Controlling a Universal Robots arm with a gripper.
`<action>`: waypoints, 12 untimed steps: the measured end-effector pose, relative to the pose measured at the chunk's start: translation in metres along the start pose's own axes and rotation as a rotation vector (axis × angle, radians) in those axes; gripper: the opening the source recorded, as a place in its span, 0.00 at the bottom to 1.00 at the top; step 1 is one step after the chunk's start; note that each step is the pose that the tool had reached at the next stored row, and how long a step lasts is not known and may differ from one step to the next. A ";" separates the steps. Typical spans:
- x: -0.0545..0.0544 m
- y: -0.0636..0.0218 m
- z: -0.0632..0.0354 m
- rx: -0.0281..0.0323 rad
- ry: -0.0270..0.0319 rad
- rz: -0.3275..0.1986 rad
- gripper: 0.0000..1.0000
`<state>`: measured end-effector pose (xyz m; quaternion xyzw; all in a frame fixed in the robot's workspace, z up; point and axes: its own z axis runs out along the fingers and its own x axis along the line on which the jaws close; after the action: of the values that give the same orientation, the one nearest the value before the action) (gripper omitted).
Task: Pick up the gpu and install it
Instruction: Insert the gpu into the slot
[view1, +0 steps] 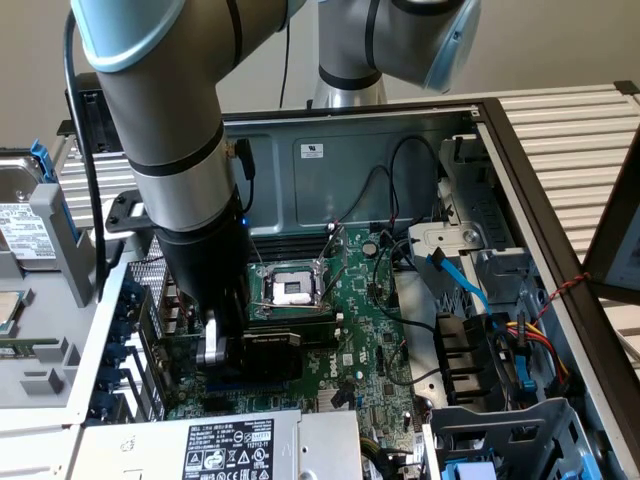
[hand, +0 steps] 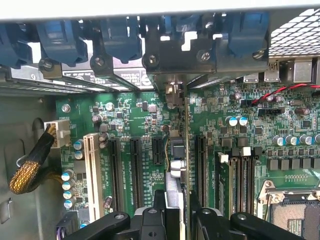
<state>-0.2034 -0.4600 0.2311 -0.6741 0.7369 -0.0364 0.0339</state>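
Gpu (hand: 176, 165): held edge-on, upright, in the gripper (hand: 176, 212), jaws clamped on its two faces; long axis runs along the motherboard (hand: 135, 125) slots. Arm (view1: 175, 150) reaches steeply down into the open computer case (view1: 400, 140).

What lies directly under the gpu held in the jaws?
Under the gpu lies the green motherboard, with black expansion slots on either side. The card's edge hides the slot right beneath it, so seating cannot be judged.
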 end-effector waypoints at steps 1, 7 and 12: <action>0.000 0.0001 0.0000 -0.0001 0.0000 0.000 0.28; 0.000 0.0008 0.0005 0.0000 0.0001 0.000 0.28; 0.000 0.0012 0.0013 -0.0003 0.0004 0.000 0.28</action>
<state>-0.2045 -0.4601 0.2297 -0.6741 0.7369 -0.0364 0.0337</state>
